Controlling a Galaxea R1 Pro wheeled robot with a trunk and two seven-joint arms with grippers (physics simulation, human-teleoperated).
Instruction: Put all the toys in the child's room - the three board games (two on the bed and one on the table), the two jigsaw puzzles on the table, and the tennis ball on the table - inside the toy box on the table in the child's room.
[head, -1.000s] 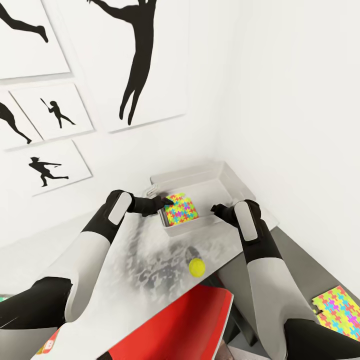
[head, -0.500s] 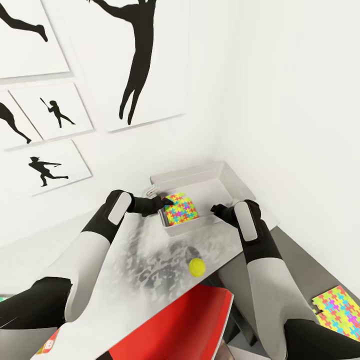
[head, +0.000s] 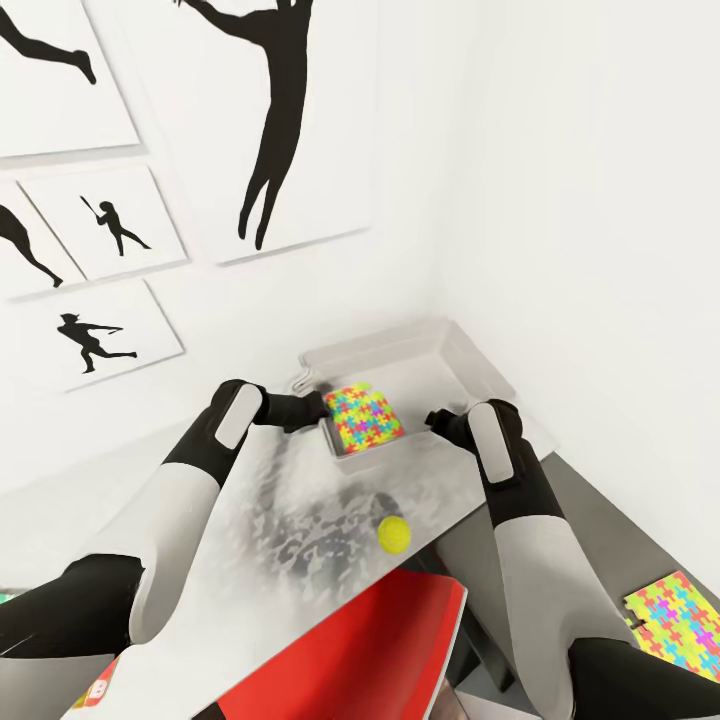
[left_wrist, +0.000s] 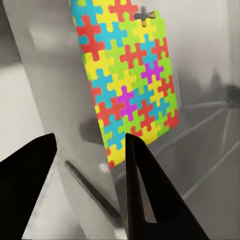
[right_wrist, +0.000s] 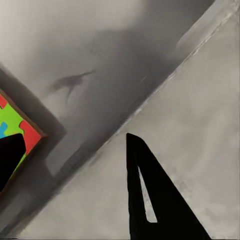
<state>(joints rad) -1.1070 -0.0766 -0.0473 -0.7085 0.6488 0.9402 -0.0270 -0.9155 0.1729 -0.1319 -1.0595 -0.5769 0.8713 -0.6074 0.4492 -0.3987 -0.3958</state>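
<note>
The grey toy box (head: 440, 350) stands at the table's far corner by the walls. A bright jigsaw puzzle (head: 365, 417) lies inside it at the near end; the left wrist view shows it as a multicoloured sheet (left_wrist: 127, 80) against the box floor. My left gripper (head: 318, 410) is open at the box's left wall, just short of the puzzle. My right gripper (head: 440, 420) is open at the box's right wall, whose rim (right_wrist: 150, 100) runs between its fingers. The tennis ball (head: 394, 534) rests on the table nearer me. A red board game (head: 370, 640) lies at the table's near edge.
A second jigsaw puzzle (head: 680, 625) lies low at the right, off the table. A corner of another game box (head: 95, 690) shows at the bottom left. White walls with silhouette posters (head: 100, 335) close in behind and to the right of the table (head: 300, 540).
My left gripper's fingertips have drawn back off the puzzle. The puzzle and the box's near end have shifted slightly to the right. The right gripper has edged right with the wall.
</note>
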